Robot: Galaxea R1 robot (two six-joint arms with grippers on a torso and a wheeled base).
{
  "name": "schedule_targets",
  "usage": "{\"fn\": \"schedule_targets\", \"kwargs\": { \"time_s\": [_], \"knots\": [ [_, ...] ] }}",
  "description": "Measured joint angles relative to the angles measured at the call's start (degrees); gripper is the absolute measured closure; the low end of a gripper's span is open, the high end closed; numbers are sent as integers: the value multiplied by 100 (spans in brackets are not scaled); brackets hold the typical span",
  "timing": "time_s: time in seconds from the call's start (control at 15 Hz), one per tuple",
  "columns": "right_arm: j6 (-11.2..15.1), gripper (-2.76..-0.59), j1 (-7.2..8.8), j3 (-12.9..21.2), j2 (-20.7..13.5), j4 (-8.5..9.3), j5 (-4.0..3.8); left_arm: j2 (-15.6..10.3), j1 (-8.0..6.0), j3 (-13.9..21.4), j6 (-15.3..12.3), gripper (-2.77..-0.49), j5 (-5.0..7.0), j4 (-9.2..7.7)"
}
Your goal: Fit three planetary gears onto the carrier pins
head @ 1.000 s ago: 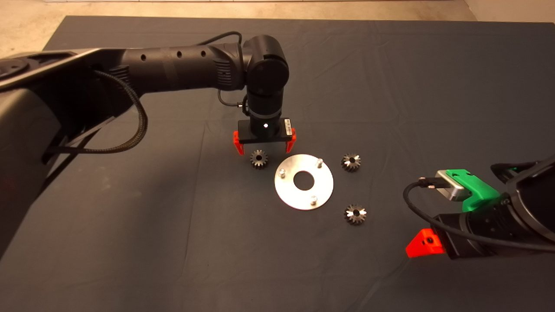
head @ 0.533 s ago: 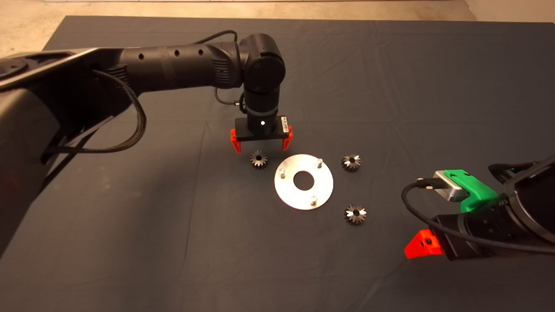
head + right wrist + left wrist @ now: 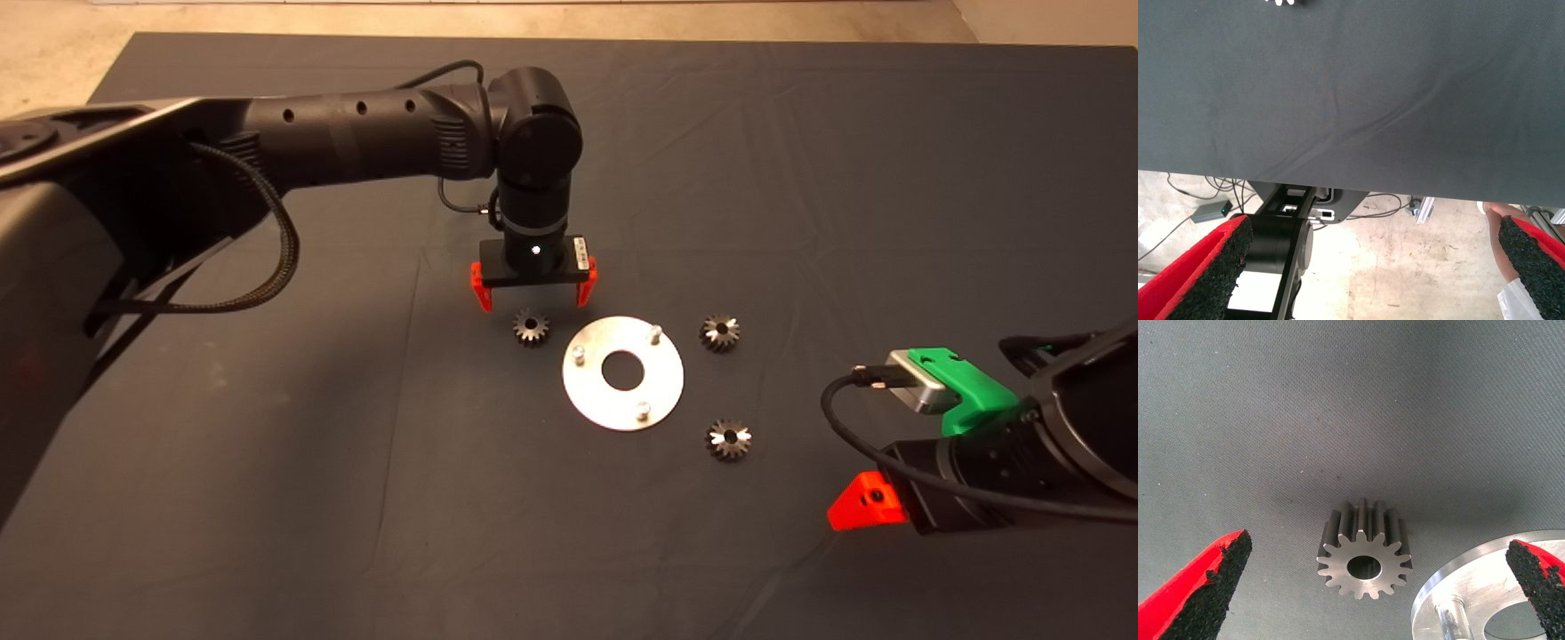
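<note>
Hovering over the dark-matted counter (image 3: 267, 498), left gripper (image 3: 532, 289) spread wide above one small dark-steel toothed gear (image 3: 531, 328), just beside the flat silver disc (image 3: 662, 387) with three bare upright pegs (image 3: 578, 355). Two more gears (image 3: 719, 332) lie apart on the counter. Left wrist: gear (image 3: 1365, 550) flat between spread fingers (image 3: 1211, 583), untouched. Right wrist: right gripper (image 3: 1375, 267) spread, parked at counter edge.

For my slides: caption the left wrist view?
Open left gripper poised over a gear lying on the mat beside the pinned disc.
</note>
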Motion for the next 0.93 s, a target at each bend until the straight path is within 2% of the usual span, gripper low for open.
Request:
{"fn": "schedule_targets", "kwargs": {
  "time_s": [0.27,0.6,0.93],
  "knots": [
    [0,-275,0,0,0,0,0,-30,17,0,-7,-277,-2,2],
    [0,-275,-2,0,3,0,-1,-127,220,0,-13,-277,6,4],
    [0,-275,-1,0,5,1,0,-121,220,0,-7,-266,-1,4]
  ]
}}
